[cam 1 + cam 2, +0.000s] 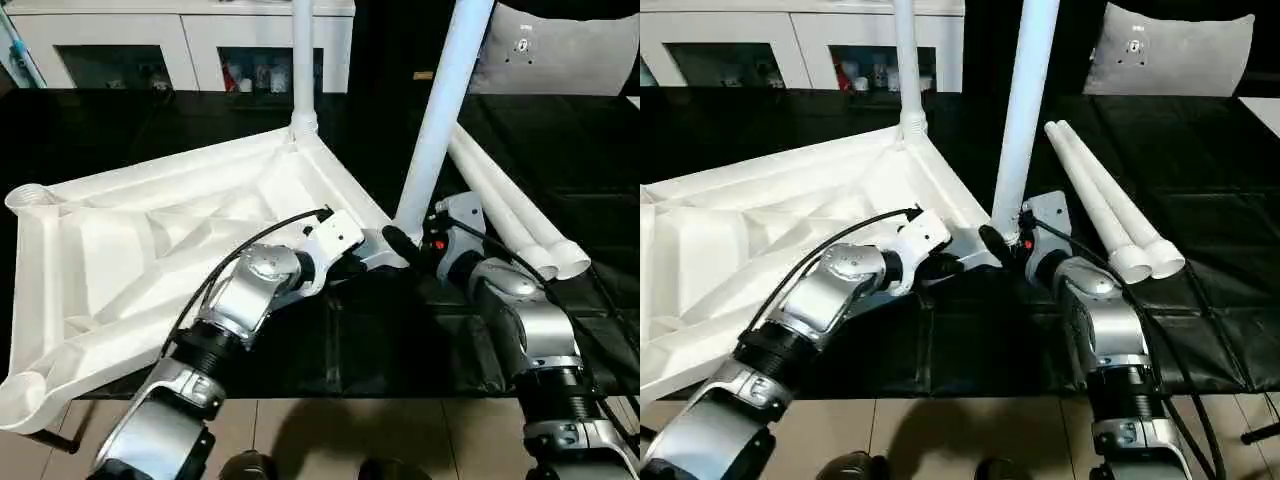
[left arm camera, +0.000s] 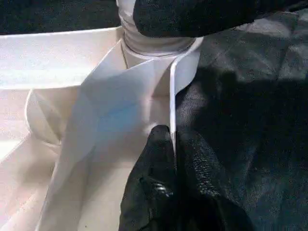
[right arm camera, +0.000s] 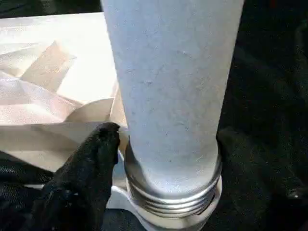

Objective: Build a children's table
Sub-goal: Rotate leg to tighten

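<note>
Left eye view: left hand [image 1: 372, 252] pinching tabletop rim [image 2: 172, 106]; right hand [image 1: 408, 243] spread around leg [image 1: 437, 115].

Background: cabinet, cushion, black cover.
White cabinet [image 1: 180, 40] with glass doors at the back, grey cushion [image 1: 565, 50] far right, black sheet [image 1: 420, 340] over the work surface, tan floor [image 1: 400, 440] below.

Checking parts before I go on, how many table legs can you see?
4: one leg upright in the tabletop's far corner socket, one leg in the near corner by the right gripper, two loose legs lying side by side on the black mat.
</note>
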